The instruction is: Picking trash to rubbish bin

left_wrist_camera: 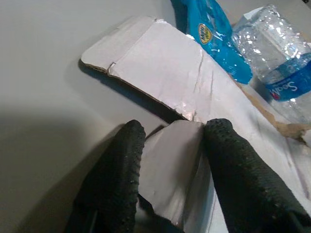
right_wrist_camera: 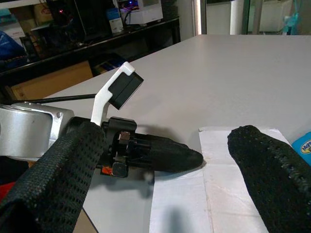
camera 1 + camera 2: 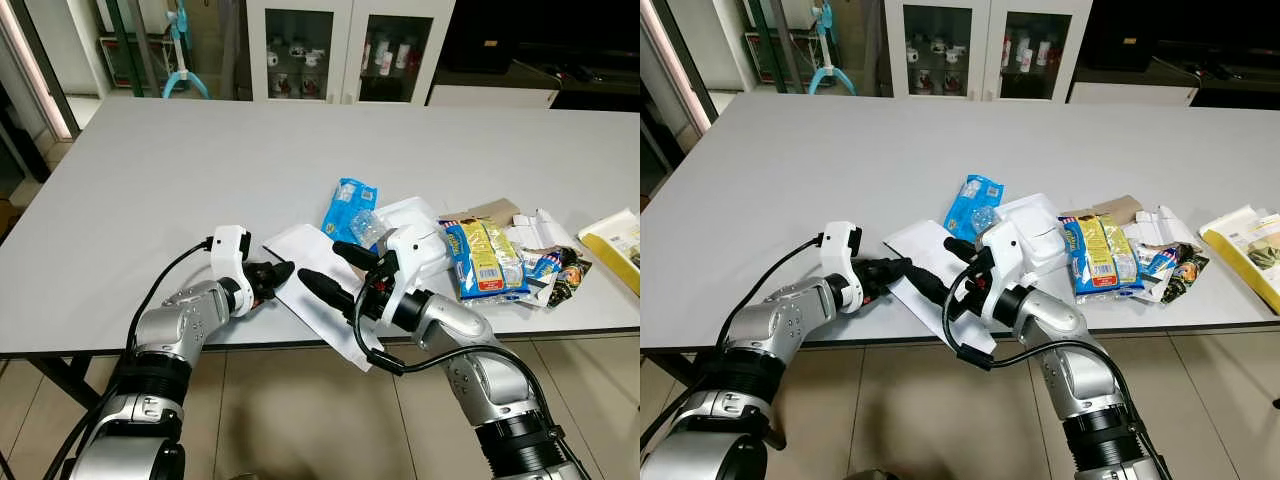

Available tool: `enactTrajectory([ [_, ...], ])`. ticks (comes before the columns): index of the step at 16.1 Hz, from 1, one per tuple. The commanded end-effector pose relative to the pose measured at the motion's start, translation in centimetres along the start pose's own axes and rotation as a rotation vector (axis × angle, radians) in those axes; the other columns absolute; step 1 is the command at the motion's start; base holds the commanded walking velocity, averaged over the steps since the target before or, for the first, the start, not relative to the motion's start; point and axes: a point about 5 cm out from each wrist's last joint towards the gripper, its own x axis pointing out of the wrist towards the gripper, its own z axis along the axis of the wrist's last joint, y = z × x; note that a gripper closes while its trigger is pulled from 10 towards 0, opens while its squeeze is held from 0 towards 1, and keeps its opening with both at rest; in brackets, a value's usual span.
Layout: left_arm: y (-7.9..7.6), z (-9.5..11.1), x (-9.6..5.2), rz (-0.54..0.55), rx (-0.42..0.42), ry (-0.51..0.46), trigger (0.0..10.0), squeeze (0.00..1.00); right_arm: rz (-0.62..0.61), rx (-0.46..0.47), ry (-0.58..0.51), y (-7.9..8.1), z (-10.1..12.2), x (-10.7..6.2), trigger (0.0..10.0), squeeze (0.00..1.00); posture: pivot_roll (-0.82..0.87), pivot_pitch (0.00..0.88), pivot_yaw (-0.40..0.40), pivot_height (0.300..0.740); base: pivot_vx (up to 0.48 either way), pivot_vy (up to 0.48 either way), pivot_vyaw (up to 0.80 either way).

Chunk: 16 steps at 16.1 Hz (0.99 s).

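Observation:
A flat white cardboard sheet (image 3: 320, 300) lies at the grey table's (image 3: 180, 170) front edge, and its near end hangs over that edge. My left gripper (image 3: 283, 270) is shut on the sheet's left corner; in the left wrist view the flap (image 1: 172, 155) sits between both fingers. My right gripper (image 3: 318, 260) hovers open just above the sheet, one finger on each side of its middle, tips pointing at the left gripper. Behind it lie a blue packet (image 3: 348, 207) and a crushed clear bottle (image 3: 366, 228).
More trash is piled to the right: a white box (image 3: 418, 215), a yellow snack packet (image 3: 482, 255), brown card (image 3: 495, 210), white paper (image 3: 540, 230) and a dark wrapper (image 3: 565, 270). A yellow booklet (image 3: 618, 240) lies at the table's right edge. Glass cabinets (image 3: 345, 50) stand behind.

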Motion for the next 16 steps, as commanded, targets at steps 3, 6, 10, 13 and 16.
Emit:
enactTrajectory([
  [3,0.0,-2.1,0.2,0.005,-0.015,0.093,0.0,0.0,-0.01,-0.001,-0.004,-0.3,0.4,-0.1,10.0,0.0,0.0,0.033,-0.025,0.74,0.0,0.0,0.0],
  [6,0.2,-1.9,0.0,0.006,-0.017,0.083,0.0,0.0,-0.013,0.003,0.0,-0.3,0.2,-0.1,10.0,0.0,0.01,0.031,-0.026,0.74,0.0,0.0,0.0],
  [10,0.2,-1.9,0.0,0.006,-0.014,0.079,0.0,0.0,-0.01,0.003,-0.003,-0.3,0.3,0.0,10.0,0.0,0.01,0.032,-0.028,0.74,0.0,0.0,0.0],
  [13,0.3,-1.8,-0.1,0.004,-0.015,0.073,0.0,0.0,-0.009,0.003,-0.002,-0.3,0.3,0.0,10.0,0.0,0.01,0.032,-0.028,0.74,0.0,0.0,0.0],
  [16,-1.0,-0.3,-1.0,-0.179,0.013,-0.038,3.2,0.0,-0.009,0.003,-0.001,-0.3,0.3,-0.1,10.0,0.0,0.01,0.03,-0.029,0.74,0.0,0.0,0.0],
])
